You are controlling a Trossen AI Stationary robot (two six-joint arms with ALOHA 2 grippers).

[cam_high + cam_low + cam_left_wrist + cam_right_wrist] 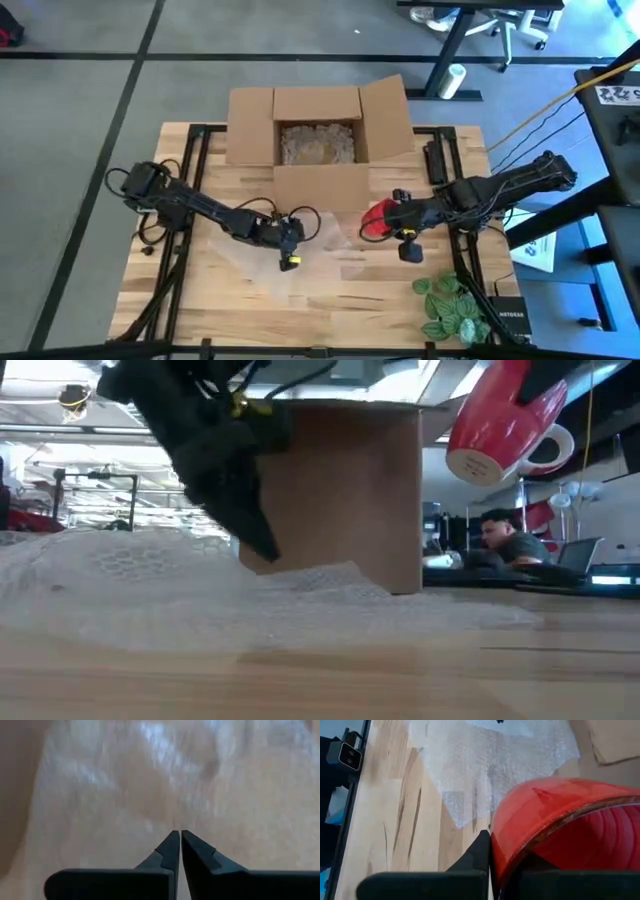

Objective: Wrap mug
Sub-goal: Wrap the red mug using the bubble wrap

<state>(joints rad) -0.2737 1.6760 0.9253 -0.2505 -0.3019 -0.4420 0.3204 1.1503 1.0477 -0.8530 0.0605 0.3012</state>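
Observation:
A sheet of clear bubble wrap (330, 255) lies flat on the wooden table in front of the cardboard box. My left gripper (291, 238) is shut, its tips just above the sheet's left part (150, 590). My right gripper (385, 220) is shut on a red mug (374, 222) and holds it in the air over the sheet's right edge. In the low view the mug (500, 420) hangs tilted, base down, handle (552, 448) to one side. My left gripper comes slanting down from the table's left, and its shut fingertips (265, 550) hover just above the bubble wrap (150, 780). No wrap shows between the fingers. My right gripper grips the mug's rim wall (520, 852). One finger (481, 851) lies against the outside, and the wall hides the other. The fingers slant down from the table's right. The mug is lifted clear of the table and tilted.
An open cardboard box (318, 130) with paper filling stands at the table's far middle, just behind both grippers. A green leafy plant (450, 305) lies at the near right corner. In the low view a person (505, 535) sits in the room beyond the table.

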